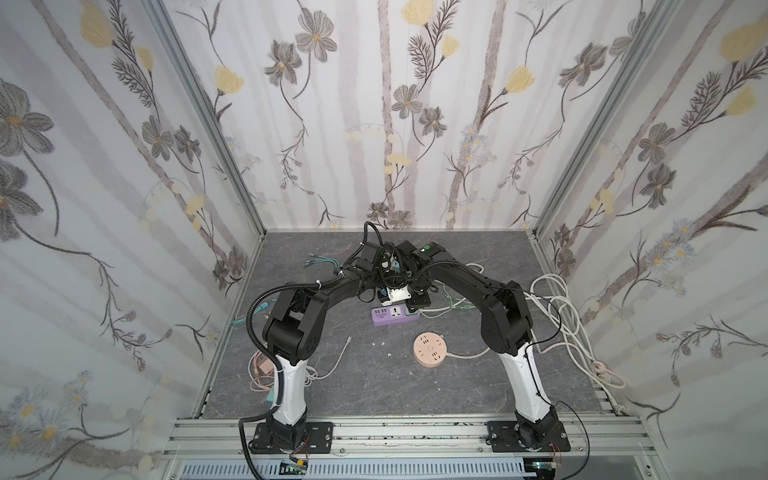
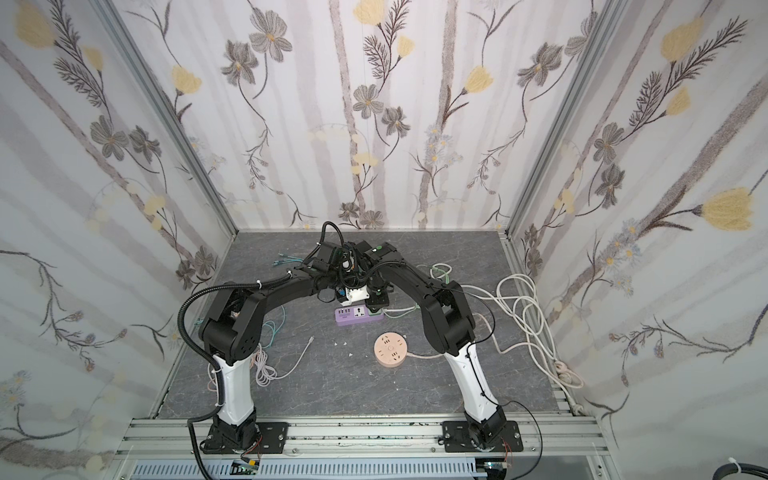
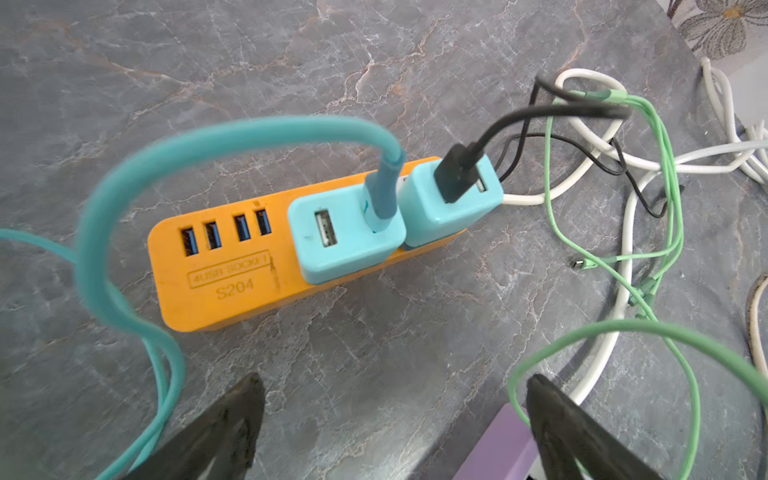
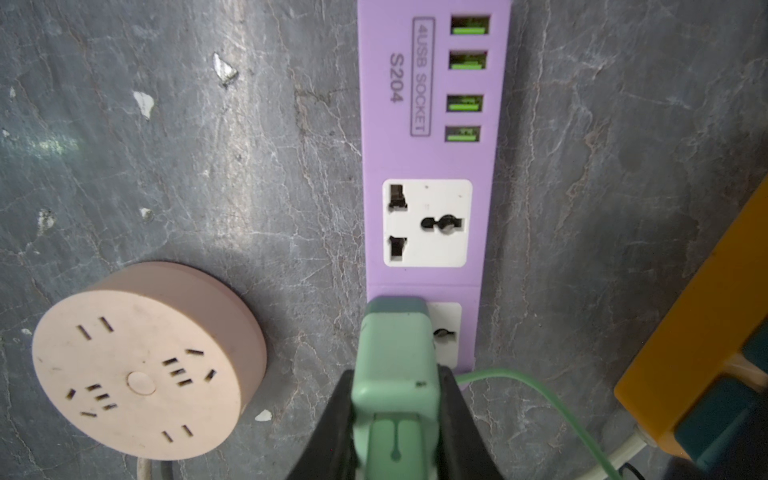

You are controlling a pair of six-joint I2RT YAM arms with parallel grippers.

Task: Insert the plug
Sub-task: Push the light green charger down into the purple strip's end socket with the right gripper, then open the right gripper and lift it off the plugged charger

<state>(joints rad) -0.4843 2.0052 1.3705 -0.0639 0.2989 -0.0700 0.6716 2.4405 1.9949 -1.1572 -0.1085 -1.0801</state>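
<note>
plug [image 4: 395,374] mint-green | strip [image 4: 432,158] purple | round socket [image 4: 141,361] pink | table [image 4: 623,166] grey-marbled

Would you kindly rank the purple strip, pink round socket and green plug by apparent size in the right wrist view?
1. purple strip
2. pink round socket
3. green plug, though nearness to the camera enlarges it.

I read "4USB SOCKET", boxed, with "S204" beside it on the orange power strip [image 3: 232,307]; I read the same 2 markings on the purple power strip [image 4: 432,158].
</note>
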